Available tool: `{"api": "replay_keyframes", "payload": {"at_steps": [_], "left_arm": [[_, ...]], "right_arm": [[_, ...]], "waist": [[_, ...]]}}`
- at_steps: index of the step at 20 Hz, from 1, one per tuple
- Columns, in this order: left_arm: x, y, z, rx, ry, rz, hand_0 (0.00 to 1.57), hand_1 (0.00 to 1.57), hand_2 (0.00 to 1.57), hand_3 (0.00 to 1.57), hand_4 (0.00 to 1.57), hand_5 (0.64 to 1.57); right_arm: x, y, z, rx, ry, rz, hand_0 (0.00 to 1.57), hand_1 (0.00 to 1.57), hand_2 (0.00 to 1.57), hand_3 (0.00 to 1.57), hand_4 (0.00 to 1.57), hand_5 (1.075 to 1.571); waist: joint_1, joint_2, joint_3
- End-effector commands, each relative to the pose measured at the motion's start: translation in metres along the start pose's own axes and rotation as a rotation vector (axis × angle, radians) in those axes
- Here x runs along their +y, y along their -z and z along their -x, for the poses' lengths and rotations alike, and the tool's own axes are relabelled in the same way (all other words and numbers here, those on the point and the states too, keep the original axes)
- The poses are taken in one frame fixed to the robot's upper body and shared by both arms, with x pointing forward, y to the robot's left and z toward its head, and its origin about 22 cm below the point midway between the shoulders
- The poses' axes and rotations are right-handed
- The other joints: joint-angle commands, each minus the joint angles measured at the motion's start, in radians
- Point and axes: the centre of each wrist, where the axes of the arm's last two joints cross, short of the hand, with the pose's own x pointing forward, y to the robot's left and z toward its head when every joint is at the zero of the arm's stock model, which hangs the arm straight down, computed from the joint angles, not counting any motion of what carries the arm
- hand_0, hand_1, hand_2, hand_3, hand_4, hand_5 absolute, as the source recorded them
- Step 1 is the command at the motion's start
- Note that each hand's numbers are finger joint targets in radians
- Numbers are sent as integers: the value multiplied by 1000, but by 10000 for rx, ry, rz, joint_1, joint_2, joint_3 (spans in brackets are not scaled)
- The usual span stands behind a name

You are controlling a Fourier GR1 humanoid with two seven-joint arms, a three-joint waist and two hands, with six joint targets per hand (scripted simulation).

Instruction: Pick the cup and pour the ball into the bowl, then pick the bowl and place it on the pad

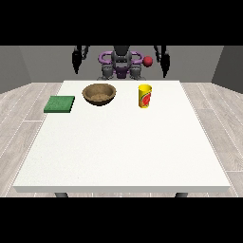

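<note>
Both hands hang off the table, fingers unreadable, while your cup (145, 96) stands upright at the bowl's (99, 94) three o'clock, probably light, stiff and slick, so wrap it mid-wall and keep it level.

The inside of the yellow cup (144, 96) can be seen only near the top, and the red ball is above it, not in it. The fingers of both hands are too small to be made out. The table (123, 142) legs are mostly hidden.
</note>
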Motion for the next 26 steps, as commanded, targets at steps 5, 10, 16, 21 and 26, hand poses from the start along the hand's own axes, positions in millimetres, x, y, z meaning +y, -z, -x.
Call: {"api": "replay_keyframes", "payload": {"at_steps": [5, 10, 16, 21, 26], "left_arm": [[10, 1, -26, -91, 237, -78, 0, 0, 0, 0, 664, 1566], [-20, -17, -31, 2652, -2181, -504, 0, 0, 0, 0, 634, 1564], [-27, 5, -93, 1362, -1779, -613, 0, 0, 0, 0, 581, 1560], [-48, 20, -93, -507, -1157, -444, 0, 0, 0, 0, 606, 1555], [-61, 33, -81, -2277, -1026, -495, 0, 0, 0, 0, 548, 1526]], "right_arm": [[-13, 1, -27, -57, -533, -32, 0, 0, 0, 0, 875, 1533], [-3, -22, -41, 2580, 975, 82, 0, 0, 0, 0, 860, 1530], [-4, -28, -90, 1483, 796, -49, 0, 0, 0, 0, 789, 1548], [5, -12, -93, -433, 757, 177, 0, 0, 0, 0, 741, 1546], [18, 6, -83, -1955, 1109, -293, 0, 0, 0, 87, 712, 1545]], "waist": [[73, -2552, 273], [-410, -4371, 372], [-730, -2915, 376], [-608, -1045, 377], [-575, 1042, 377]]}}
